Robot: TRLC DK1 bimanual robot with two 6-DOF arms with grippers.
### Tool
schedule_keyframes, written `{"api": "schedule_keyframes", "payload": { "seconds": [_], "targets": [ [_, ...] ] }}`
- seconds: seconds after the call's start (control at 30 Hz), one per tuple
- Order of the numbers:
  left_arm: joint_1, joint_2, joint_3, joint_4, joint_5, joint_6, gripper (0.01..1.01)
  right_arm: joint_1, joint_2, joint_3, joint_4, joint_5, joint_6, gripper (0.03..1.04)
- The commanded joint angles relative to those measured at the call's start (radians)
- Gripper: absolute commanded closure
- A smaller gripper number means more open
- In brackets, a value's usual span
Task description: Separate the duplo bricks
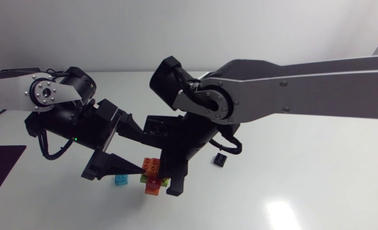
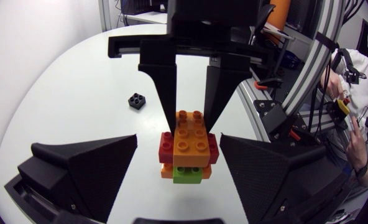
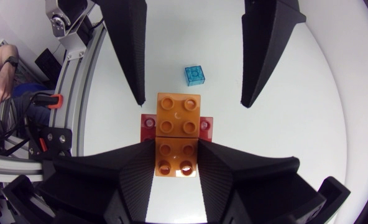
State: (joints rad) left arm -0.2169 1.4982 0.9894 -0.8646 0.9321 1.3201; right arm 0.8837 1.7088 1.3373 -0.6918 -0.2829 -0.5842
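The duplo stack (image 1: 152, 177) is held in the air toward the table's 6 o'clock edge. The right gripper (image 3: 176, 149), at its 3 o'clock, is clamped on one orange end; the left gripper (image 2: 178, 142), at 9 o'clock, stands open astride the other orange end, so closing there comes next.

The stacked duplo bricks (image 2: 185, 149) are smooth, glossy plastic; the loose blue brick (image 3: 195, 74) is translucent. The white table (image 1: 304, 185) is smooth, faintly shiny. The left gripper (image 2: 179, 137) has matt black, finely grained fingers (image 2: 91, 162).
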Motion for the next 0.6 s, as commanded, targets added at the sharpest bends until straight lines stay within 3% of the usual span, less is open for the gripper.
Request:
{"api": "schedule_keyframes", "payload": {
  "seconds": [0.0, 0.2, 0.37, 0.57],
  "targets": [
    [-0.015, -0.006, 0.020, -0.020, 0.016, 0.021, 0.120, -0.005, -0.029, -0.020, 0.014, -0.009, 0.015, 0.79],
    [-0.024, -0.004, 0.008, -0.025, 0.016, 0.022, 0.121, -0.009, -0.044, -0.027, 0.018, -0.009, 0.017, 0.79],
    [-0.024, 0.002, 0.009, -0.025, 0.016, 0.025, 0.189, -0.009, -0.055, -0.032, 0.015, -0.009, 0.017, 0.79],
    [-0.036, 0.005, 0.008, -0.027, 0.016, 0.021, 0.362, -0.009, -0.064, -0.041, 0.015, -0.009, 0.018, 0.79]
  ]
}}
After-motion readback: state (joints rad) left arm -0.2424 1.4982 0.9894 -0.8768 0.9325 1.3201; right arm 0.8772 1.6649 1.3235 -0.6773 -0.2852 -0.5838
